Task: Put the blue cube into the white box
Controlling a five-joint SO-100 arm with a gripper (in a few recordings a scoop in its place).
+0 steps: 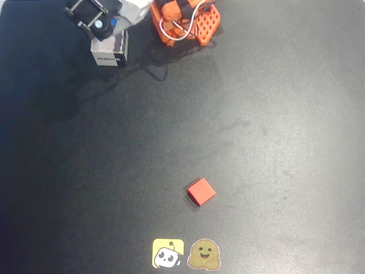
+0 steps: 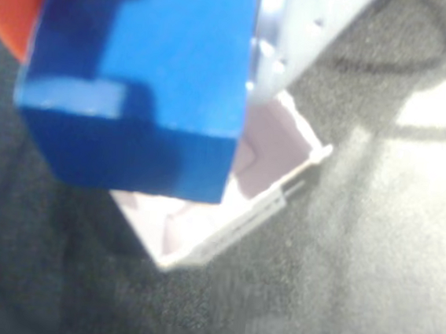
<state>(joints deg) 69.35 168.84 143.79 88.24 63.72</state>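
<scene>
Up at the far left corner of the dark matte surface (image 1: 256, 114), the gripper (image 1: 98, 21) is hovering over the small square white box (image 1: 109, 52) and clasping the bright-blue cube (image 2: 145, 73). Seen from the wrist, the cube is hanging just above the box's pale open inside (image 2: 268, 152), covering much of it. Well apart, a small red cube (image 1: 201, 191) is sitting alone toward the near edge, with two cartoon stickers (image 1: 185, 253) lying nearer still. An orange arm base (image 1: 185, 21) with trailing cables is standing just beside the box.
</scene>
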